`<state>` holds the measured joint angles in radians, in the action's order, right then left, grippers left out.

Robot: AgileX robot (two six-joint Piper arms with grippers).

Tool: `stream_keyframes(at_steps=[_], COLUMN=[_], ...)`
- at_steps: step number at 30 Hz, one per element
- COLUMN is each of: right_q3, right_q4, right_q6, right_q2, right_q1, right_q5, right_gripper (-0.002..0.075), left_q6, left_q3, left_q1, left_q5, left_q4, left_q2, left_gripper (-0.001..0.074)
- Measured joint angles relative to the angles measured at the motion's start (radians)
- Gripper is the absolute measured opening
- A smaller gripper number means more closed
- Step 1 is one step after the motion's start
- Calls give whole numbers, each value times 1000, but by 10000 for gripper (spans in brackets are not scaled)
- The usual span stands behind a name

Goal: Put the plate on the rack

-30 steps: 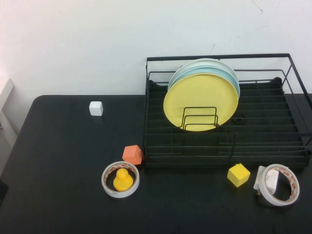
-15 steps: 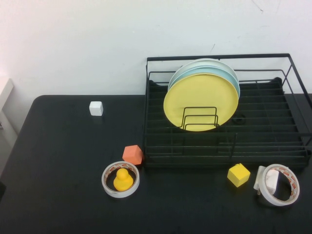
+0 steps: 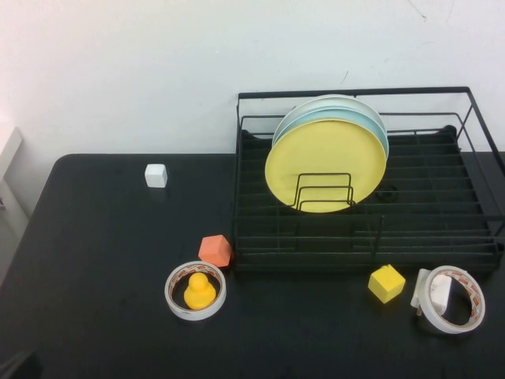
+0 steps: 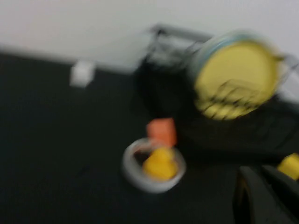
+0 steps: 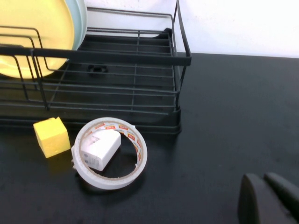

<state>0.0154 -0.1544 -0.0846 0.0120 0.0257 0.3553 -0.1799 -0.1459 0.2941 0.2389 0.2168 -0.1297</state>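
The yellow plate (image 3: pixel 325 162) stands upright on the black wire rack (image 3: pixel 473 207), against the small wire dividers, in front of a light blue plate (image 3: pixel 380 126) and a whitish plate (image 3: pixel 316 104). The yellow plate also shows in the left wrist view (image 4: pixel 236 74) and in the right wrist view (image 5: pixel 32 32), with the rack (image 5: pixel 135 57) around it. My left gripper (image 4: pixel 259 171) is shut and empty, high over the table's near left, far from the rack. My right gripper (image 5: pixel 262 177) is shut and empty over bare table, to the right of the rack.
A white cube (image 3: pixel 155 175) lies at the far left. An orange block (image 3: pixel 215 250) touches the rack's front left corner. A tape roll (image 3: pixel 177 304) holds a yellow duck (image 3: pixel 199 292). A yellow cube (image 3: pixel 386 283) and a second tape roll (image 3: pixel 473 304) with a white block lie before the rack.
The plates and the rack have not moved. A dark part of my left arm has shifted down into the bottom left corner of the high view.
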Motion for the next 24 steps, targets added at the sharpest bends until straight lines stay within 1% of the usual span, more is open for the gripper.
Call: stream_keyframes(at_steps=[1, 3, 6, 9, 13, 17, 19, 24], right_q3=[0, 0, 0, 0, 0, 0, 0, 0], right_q4=[0, 0, 2, 2, 2, 4, 4, 4], right_q6=[0, 0, 0, 0, 0, 0, 0, 2], right_q2=[0, 0, 0, 0, 0, 0, 0, 0], right_q1=[0, 0, 2, 2, 2, 2, 2, 2], right_q5=[0, 0, 0, 0, 0, 0, 0, 0], right_gripper=[-1, -1, -1, -1, -1, -1, -1, -1], left_q6=[-50, -87, -86, -84, -85, -85, -85, -85], left_q3=[4, 9, 18, 43, 100, 162, 165, 165], left_q1=[-29, -93, -152, -172, -180, -180, -187, -238], left_q5=[65, 157, 189, 173, 110, 52, 37, 64], left_q4=[-46, -108, -200, -275, -311, -299, -273, -237], left_q2=[14, 60, 130, 141, 141, 141, 141, 143], left_gripper=[-2, -2, -2, -2, -2, -2, -2, -2])
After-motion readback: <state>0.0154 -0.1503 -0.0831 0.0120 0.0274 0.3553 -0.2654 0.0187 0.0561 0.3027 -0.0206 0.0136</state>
